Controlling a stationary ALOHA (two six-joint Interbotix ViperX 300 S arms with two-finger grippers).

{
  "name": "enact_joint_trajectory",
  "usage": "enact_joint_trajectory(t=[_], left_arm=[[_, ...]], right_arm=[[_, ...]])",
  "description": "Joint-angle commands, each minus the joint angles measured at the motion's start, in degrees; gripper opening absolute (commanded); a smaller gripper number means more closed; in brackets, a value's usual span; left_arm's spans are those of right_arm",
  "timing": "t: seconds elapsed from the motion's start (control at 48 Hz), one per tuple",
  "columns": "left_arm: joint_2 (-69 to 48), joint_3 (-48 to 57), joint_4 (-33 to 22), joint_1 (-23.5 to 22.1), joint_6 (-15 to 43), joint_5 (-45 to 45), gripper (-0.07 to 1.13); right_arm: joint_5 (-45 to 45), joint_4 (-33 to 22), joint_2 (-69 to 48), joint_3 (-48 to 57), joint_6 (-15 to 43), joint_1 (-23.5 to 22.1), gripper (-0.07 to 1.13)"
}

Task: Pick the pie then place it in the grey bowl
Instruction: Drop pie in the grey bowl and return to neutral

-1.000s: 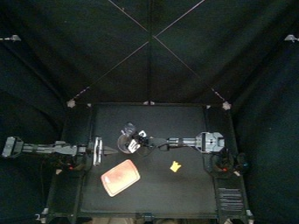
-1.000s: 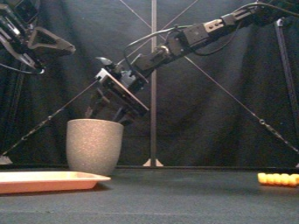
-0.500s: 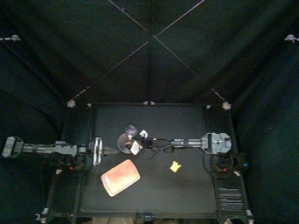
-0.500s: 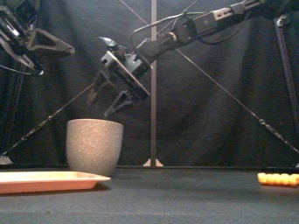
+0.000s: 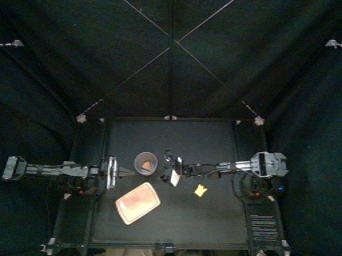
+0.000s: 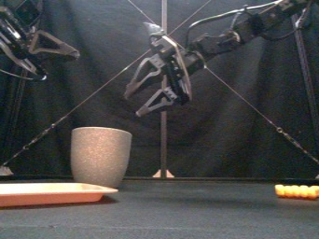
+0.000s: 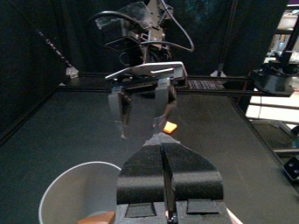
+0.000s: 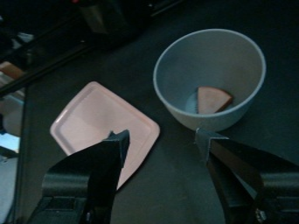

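The grey speckled cup (image 6: 101, 156) stands upright at the table's left-middle (image 5: 144, 161). In the right wrist view the cup (image 8: 212, 77) holds a tan pie wedge (image 8: 212, 99) lying against its inner wall. My right gripper (image 6: 162, 91) hangs open and empty, high above the table and to the right of the cup (image 5: 171, 171). Its jaws (image 8: 163, 140) are spread wide, with nothing between them. My left gripper (image 7: 165, 144) is shut and rests at the left side (image 5: 107, 172), with the cup's rim (image 7: 73, 185) just beside it.
A flat pink tray (image 5: 136, 204) lies in front of the cup, near the front-left (image 6: 50, 193) (image 8: 105, 131). A small yellow toy (image 5: 201, 189) sits right of centre (image 6: 297, 190) (image 7: 170, 127).
My right gripper has lifted away from the cup's mouth and drawn back to the right, open. The left arm has stayed still.
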Motion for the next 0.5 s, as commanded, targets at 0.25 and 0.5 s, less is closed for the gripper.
enact_joint_trajectory(t=[0.25, 0.5], left_arm=[[0.26, -0.79, 0.0, 1.85, 0.18, -0.35, -0.03], [0.18, -0.79, 0.0, 3.08, 0.18, -0.35, -0.03]], right_arm=[[-9.23, 0.97, -9.93, 8.96, -0.62, -4.13, 0.95], [-9.14, -2.55, -13.01, 10.81, 0.35, -4.66, 0.95]])
